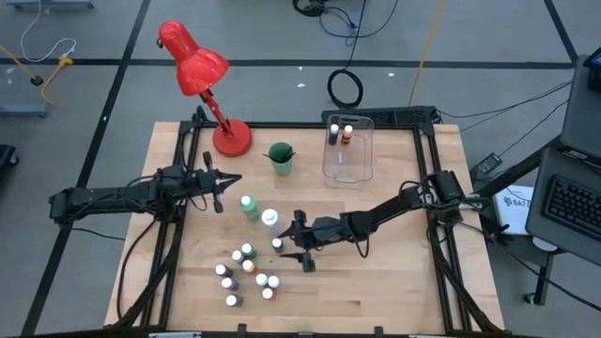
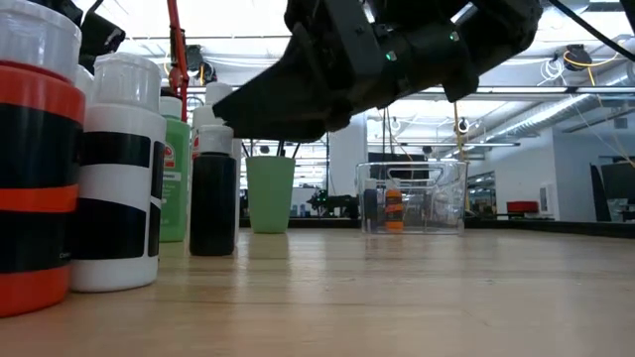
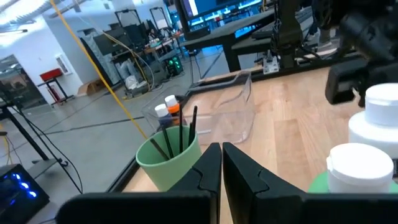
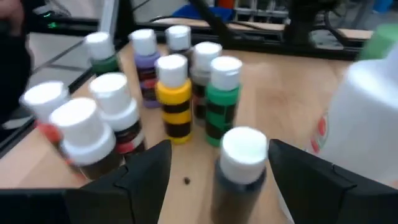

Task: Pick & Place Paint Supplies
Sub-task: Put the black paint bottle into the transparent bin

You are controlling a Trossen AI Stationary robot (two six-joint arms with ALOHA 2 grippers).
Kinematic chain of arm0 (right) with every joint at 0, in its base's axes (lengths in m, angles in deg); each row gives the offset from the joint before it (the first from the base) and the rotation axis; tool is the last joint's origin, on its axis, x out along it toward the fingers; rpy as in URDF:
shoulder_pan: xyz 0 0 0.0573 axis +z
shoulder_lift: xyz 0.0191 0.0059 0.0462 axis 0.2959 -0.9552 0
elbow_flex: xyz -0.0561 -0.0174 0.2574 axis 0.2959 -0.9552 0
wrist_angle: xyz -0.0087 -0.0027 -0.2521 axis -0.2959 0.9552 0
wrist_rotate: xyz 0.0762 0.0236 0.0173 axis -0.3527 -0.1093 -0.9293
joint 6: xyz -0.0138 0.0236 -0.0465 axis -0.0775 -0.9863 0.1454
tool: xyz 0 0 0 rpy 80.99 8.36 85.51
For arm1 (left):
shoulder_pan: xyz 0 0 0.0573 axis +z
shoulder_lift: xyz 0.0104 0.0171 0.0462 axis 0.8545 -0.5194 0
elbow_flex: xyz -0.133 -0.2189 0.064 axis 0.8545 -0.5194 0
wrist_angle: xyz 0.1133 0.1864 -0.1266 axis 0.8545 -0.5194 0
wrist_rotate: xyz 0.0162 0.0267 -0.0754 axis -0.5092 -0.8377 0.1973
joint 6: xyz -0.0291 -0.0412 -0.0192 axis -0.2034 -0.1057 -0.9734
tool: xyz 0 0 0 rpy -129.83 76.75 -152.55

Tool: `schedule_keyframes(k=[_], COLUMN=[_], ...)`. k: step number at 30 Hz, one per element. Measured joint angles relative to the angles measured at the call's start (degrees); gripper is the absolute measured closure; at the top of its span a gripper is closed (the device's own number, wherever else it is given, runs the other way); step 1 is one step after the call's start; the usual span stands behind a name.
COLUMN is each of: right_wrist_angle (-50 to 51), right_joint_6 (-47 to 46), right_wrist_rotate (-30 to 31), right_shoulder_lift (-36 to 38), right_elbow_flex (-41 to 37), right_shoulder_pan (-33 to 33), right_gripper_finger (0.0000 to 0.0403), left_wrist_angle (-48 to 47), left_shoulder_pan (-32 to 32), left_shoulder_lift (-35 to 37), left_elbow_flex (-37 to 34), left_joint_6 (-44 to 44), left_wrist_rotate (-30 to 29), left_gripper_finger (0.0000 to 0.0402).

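- High view first: my bin (image 1: 349, 174) already holds two small bottles (image 1: 340, 134) at its far end, one of them orange-banded; brushes (image 1: 282, 152) stand in the green cup (image 1: 280, 160) just beside the bin.
- Most of the job is left, I judge: about ten small bottles in a cluster (image 1: 246, 272) stand well away from the bin on its near side, and the green bottle (image 1: 249, 207) and white bottle (image 1: 269, 220) stand between cluster and bin.
- My right gripper (image 1: 289, 242) hovers at the cluster's bin-side edge, fingers spread wide around a dark bottle (image 4: 239, 165), not yet closed on it.
- My left gripper (image 3: 221, 163) waits near the cup, fingers nearly together, holding nothing.
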Motion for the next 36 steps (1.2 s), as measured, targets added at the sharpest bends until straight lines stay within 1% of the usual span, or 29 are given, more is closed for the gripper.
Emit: schedule_keyframes(k=[4, 7, 10, 14, 19, 25, 34, 36], right_wrist_angle=[0.15, 0.06, -0.16, -0.39, -1.74, -3.86, -4.23, -5.0], right_joint_6=[3.24, 4.99, 5.45, 8.16, 12.09, 12.53, 14.0, 12.69], right_wrist_rotate=[-0.64, -5.5, -7.41, -8.04, -14.49, -20.74, -20.78, -19.29], right_shoulder_lift=[-0.02, -0.04, -0.02, -0.02, -0.02, -0.02, -0.02, -0.02], right_elbow_flex=[-1.05, -1.15, -1.15, -1.15, -1.15, -1.15, -1.15, -1.15], right_shoulder_pan=[-1.04, -2.35, -3.54, -4.4, -4.56, -6.85, -6.91, -6.93], right_gripper_finger=[0.0142, 0.0143, 0.0146, 0.0145, 0.0146, 0.0147, 0.0147, 0.0147], left_wrist_angle=[2.1, 2.18, 2.21, 2.21, 2.21, 1.97, 1.88, 1.88], left_shoulder_pan=[0.0, 0.0, 0.0, 0.0, 0.0, 0.0, 0.0, 0.0], left_shoulder_lift=[0.0, 0.0, 0.0, 0.0, 0.0, 0.0, 0.0, 0.0], left_elbow_flex=[0.01, 0.02, 0.02, 0.02, 0.02, 0.02, 0.02, 0.02], left_joint_6=[0.44, 1.18, 1.21, -0.16, 0.01, -0.22, 0.02, 0.02], left_wrist_rotate=[0.0, 0.02, 0.0, 0.01, 0.0, 0.0, 0.0, 0.0], left_gripper_finger=[0.0382, 0.0382, 0.0382, 0.0382, 0.0382, 0.0382, 0.0382, 0.0382])
